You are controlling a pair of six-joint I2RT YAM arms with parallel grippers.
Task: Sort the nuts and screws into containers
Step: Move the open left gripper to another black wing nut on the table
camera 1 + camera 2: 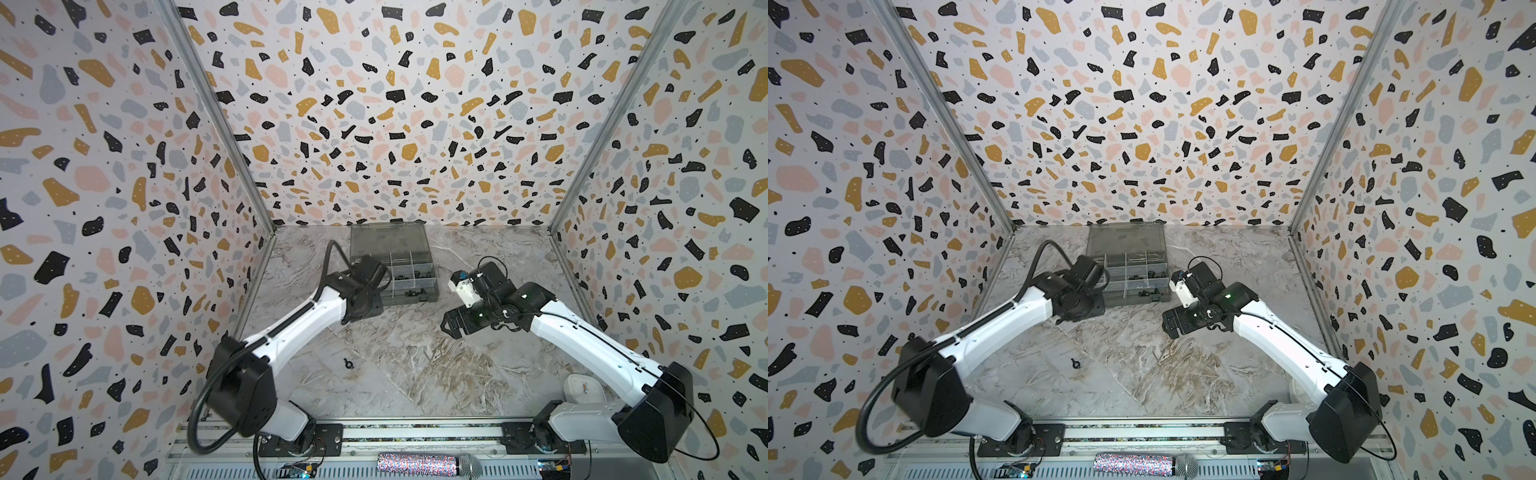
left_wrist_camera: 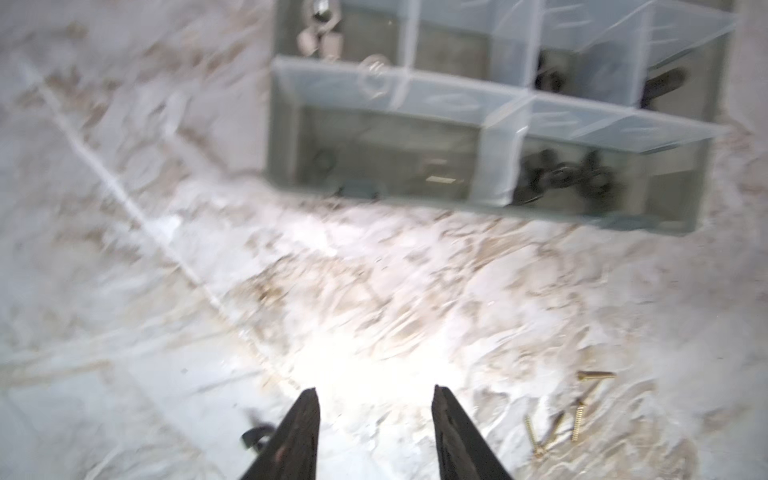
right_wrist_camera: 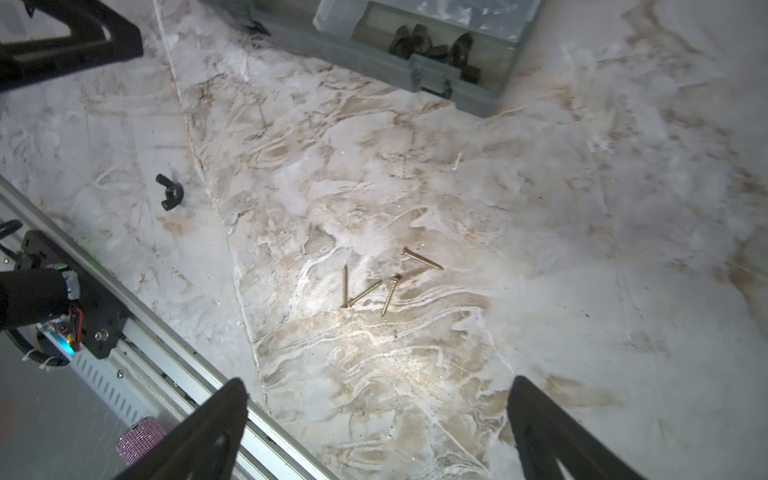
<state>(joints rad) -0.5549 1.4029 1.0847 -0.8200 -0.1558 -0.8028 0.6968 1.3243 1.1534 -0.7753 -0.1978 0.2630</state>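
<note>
Four brass wood screws (image 3: pixel 390 296) lie flat at the centre of the right wrist view, beneath the right gripper (image 3: pixel 379 381), whose fingers are spread wide and empty. The outlying screw at the upper right runs from head at upper left to tip at lower right; two others meet in a V at their lower ends. That outlier looks the safest first pick, jaws closing across its shank. The left gripper (image 2: pixel 376 390), fingers parted and holding nothing, hangs near the organizer box (image 2: pixel 415 199). A black wing nut (image 1: pixel 347 365) sits alone, lower left of centre in both top views.
</note>
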